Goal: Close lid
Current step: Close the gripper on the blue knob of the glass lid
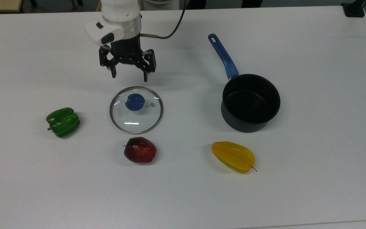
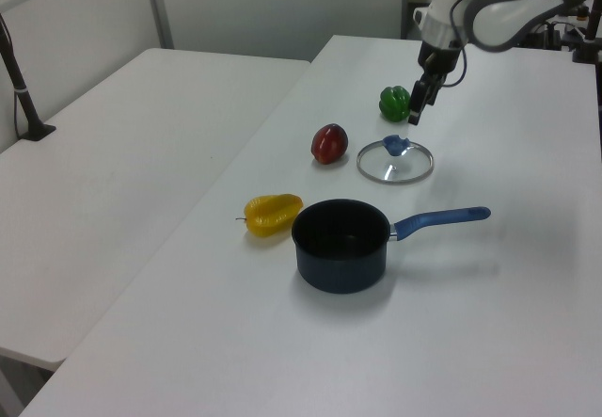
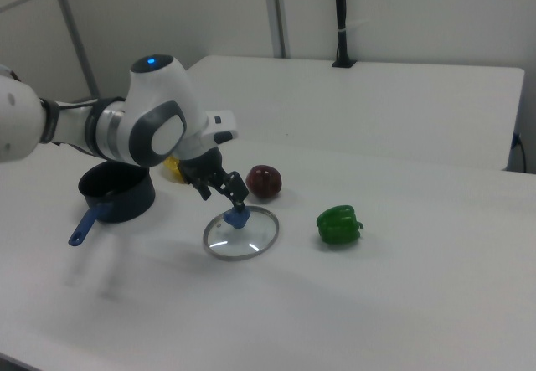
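Observation:
The round glass lid (image 1: pixel 136 110) with a blue knob lies flat on the white table (image 1: pixel 183 197), left of centre in the top view. In the left view the lid (image 2: pixel 395 163) is beyond the pot, and in the right view the lid (image 3: pixel 241 234) is near the middle. My gripper (image 1: pixel 129 77) hangs open and empty just above the lid's far rim in the top view, fingers pointing down. The gripper (image 2: pixel 415 116) is over the lid in the left view, and the gripper (image 3: pixel 224 199) is close to the blue knob in the right view. The open dark saucepan (image 1: pixel 250 102) with a blue handle stands to the top view's right.
A green pepper (image 1: pixel 63 122) lies to the top view's left of the lid. A red apple (image 1: pixel 140 150) sits just below the lid. A yellow starfruit (image 1: pixel 233 156) lies below the saucepan. A second white table (image 2: pixel 113 153) stands alongside.

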### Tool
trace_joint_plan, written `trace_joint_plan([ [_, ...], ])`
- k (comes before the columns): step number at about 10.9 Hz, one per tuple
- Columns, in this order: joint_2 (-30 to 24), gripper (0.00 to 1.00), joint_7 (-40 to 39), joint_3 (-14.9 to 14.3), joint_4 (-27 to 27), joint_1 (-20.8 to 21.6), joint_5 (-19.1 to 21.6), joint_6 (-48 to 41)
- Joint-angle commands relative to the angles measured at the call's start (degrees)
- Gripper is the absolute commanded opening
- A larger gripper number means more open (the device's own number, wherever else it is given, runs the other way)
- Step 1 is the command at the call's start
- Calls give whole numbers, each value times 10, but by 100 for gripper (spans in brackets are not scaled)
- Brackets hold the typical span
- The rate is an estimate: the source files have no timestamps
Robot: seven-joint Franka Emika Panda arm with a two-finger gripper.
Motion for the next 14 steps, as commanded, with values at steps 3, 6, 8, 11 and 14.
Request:
trace_joint_plan([
  [3,67,100,87,-1,1,4,-40,111],
  [6,93,100,97,-1,17,5,-46,122],
  [8,99,98,97,-1,17,8,-47,126],
  [11,103,87,97,0,24,9,-47,126],
  [14,102,73,97,0,24,11,-48,125],
])
